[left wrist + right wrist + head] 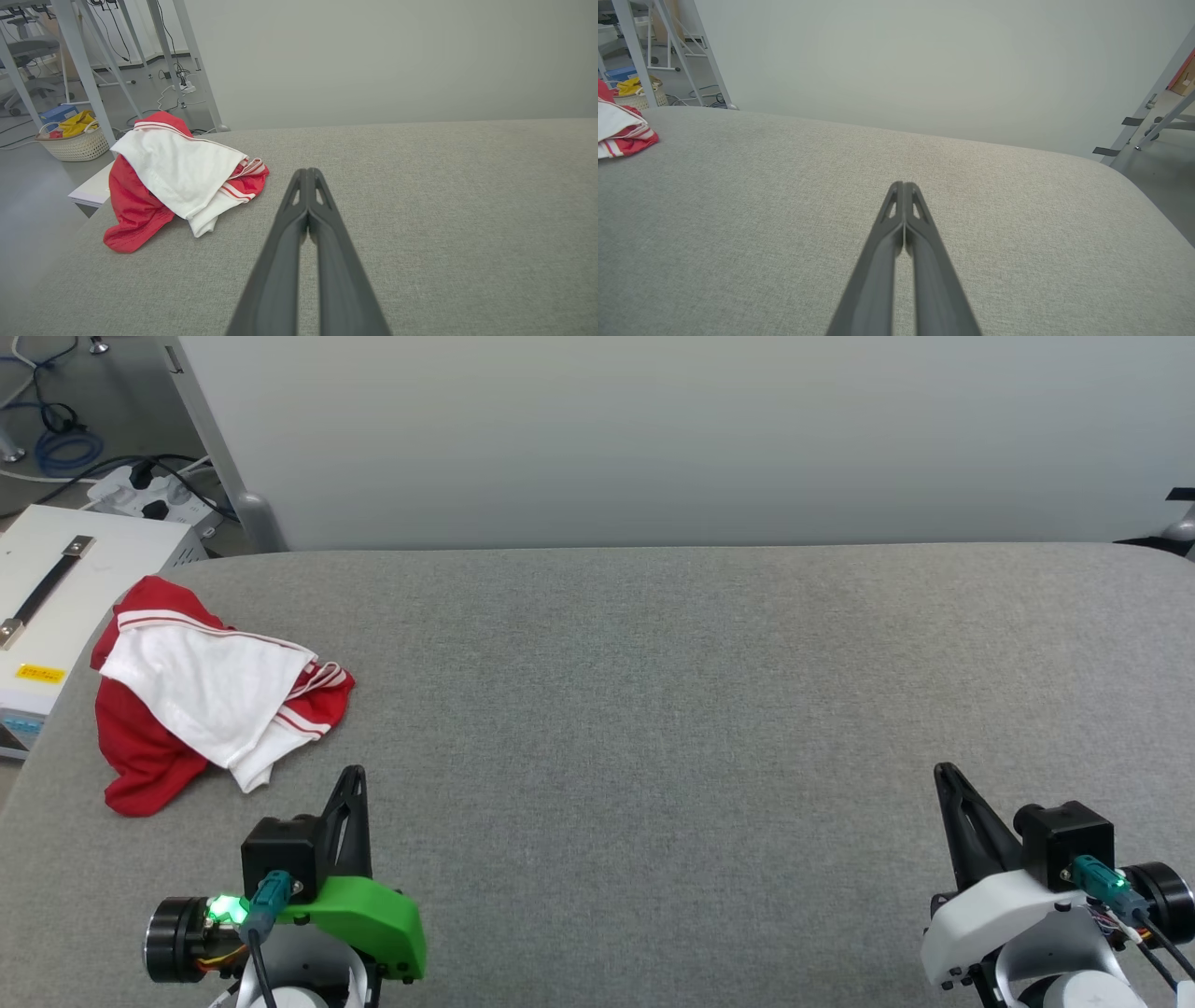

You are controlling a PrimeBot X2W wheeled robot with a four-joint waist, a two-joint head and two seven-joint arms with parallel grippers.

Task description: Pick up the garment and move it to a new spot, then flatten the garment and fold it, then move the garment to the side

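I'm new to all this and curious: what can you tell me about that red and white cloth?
The garment is soft red cloth with a white panel uppermost and thin red-and-white striped trim. It lies crumpled in a loose heap at the left edge of the grey fabric-covered table, touched by nothing else.

garment (210,686): red, white panels, red-white striped trim | table (653,709): grey | left hand (355,775): black fingers

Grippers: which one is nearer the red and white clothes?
The left gripper, the green-covered one; the garment lies just ahead, far from the right gripper.
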